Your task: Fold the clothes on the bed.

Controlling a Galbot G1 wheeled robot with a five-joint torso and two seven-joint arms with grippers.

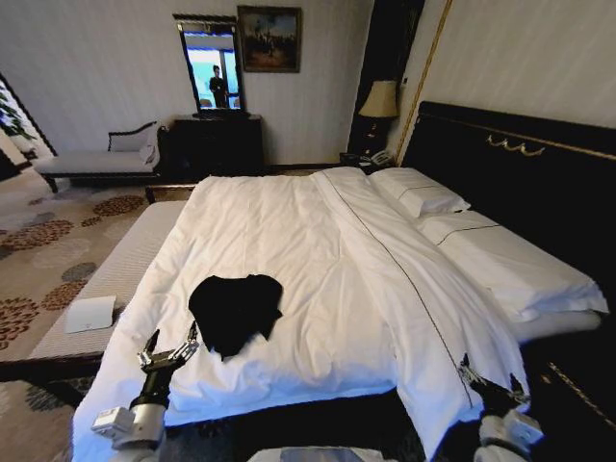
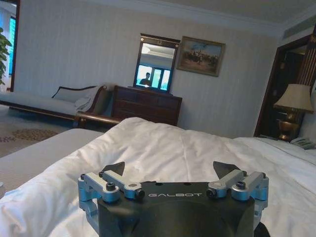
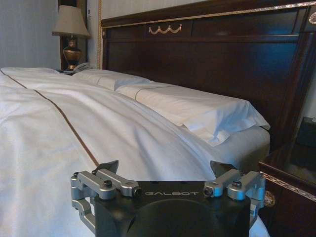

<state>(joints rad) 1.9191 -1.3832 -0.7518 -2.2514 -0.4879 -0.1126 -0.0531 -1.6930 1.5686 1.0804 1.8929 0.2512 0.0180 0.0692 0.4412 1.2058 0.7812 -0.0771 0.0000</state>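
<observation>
Here we are at the side of the bed point(image 1: 289, 241), white duvet spread wide, and the black T-shirt point(image 1: 234, 310) lies in a loose crumpled heap on the near part of the covers, towards the robot's left. The left gripper point(image 1: 170, 351) hovers just beside the shirt's near edge, fingers point(image 2: 112, 169) spread wide and holding nothing. The right gripper point(image 1: 493, 380) sits well away at the bed's near right corner, over the turned-down duvet, its fingers point(image 3: 109, 166) likewise wide apart and empty, with the pillows point(image 3: 197, 111) and the dark headboard point(image 3: 207, 54) beyond it.

Now, that shirt looks light and limp, thin soft cloth that will sag and bunch the moment it is lifted, with no stiffness to hold a fold. It is bunched up, so sleeves and hem are hard to pick out. My call: pinch a single layer at an outer edge, ideally a shoulder or hem corner, and keep clear of the duvet beneath, which could get caught in the same pinch
</observation>
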